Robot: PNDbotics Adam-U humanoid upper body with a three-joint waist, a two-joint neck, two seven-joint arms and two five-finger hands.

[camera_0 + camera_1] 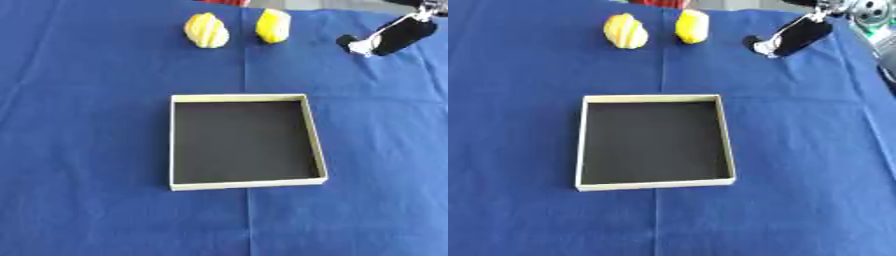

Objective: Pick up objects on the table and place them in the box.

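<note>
Two yellow objects lie at the far edge of the blue cloth: a ridged, striped one (206,30) on the left and a smoother one (273,25) just to its right. The shallow box (248,185), with a cream rim and a dark floor, sits in the middle and has nothing inside it. My right hand (401,37), black with silver parts, comes in from the upper right corner. It hovers to the right of the smoother yellow object, apart from it, fingers extended and holding nothing. My left hand does not show.
A blue cloth (87,150) with fold creases covers the whole table. Something red (223,2) shows at the far edge behind the yellow objects.
</note>
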